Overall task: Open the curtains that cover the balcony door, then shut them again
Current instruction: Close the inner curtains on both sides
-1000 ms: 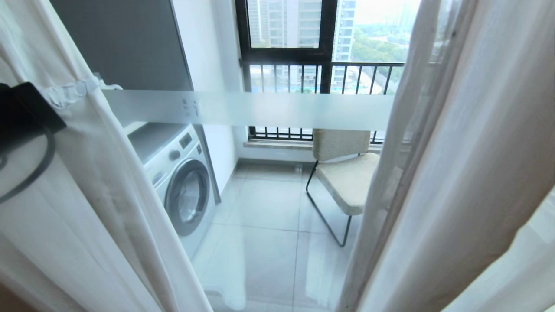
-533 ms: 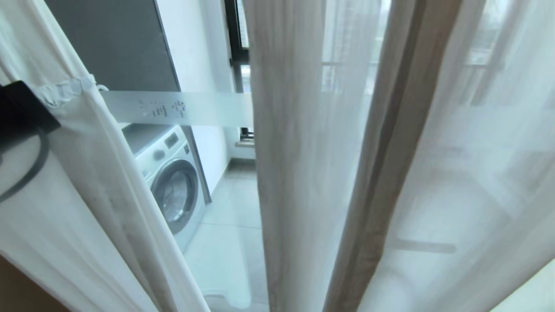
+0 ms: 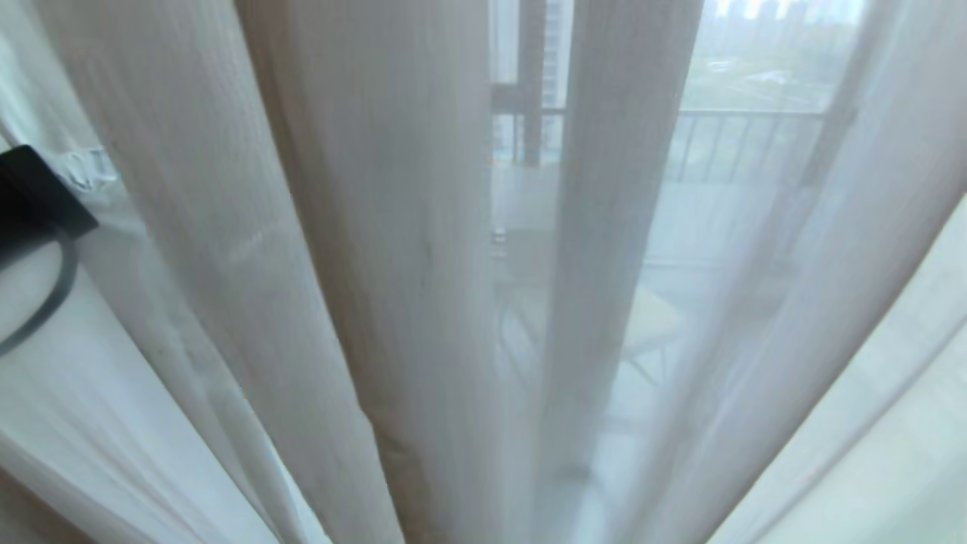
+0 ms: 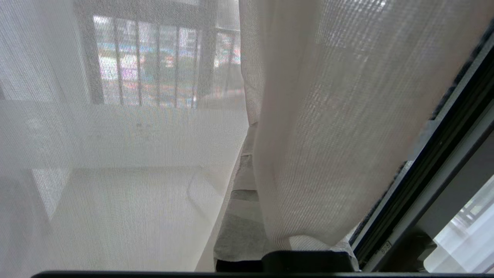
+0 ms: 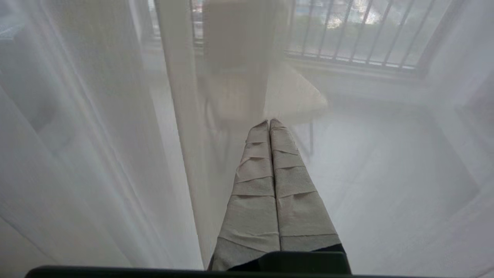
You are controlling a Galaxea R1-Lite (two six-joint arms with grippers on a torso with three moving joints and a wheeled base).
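Left gripper: the left gripper is showing as a black edge and a tape-wrapped grey finger low in its wrist view, pressing into a bunch of pale cloth; its jaws are sitting clenched, and whether fabric is pinched between them cannot be told. In the head view the left arm's black body is sitting at the left edge, half wrapped in curtain.

Right gripper: the right gripper is hanging parked, its tape-wrapped fingers pressed together on nothing, pointing at the sheer layer.

Curtains: the floor-length pleated beige-grey and sheer white curtains are now hanging across the whole head view. A second ago a wide gap was showing bare glass and the balcony; half a second ago it was half covered.

Balcony door: the tall black-framed glass balcony door is lying behind the fabric, only its frame edge showing beside the cloth.

Beyond: a pale upholstered metal-legged chair and black railing bars are showing only dimly through the sheer.

Task reading: the closing half is looking nearly done; a narrow sheer-only strip is remaining.
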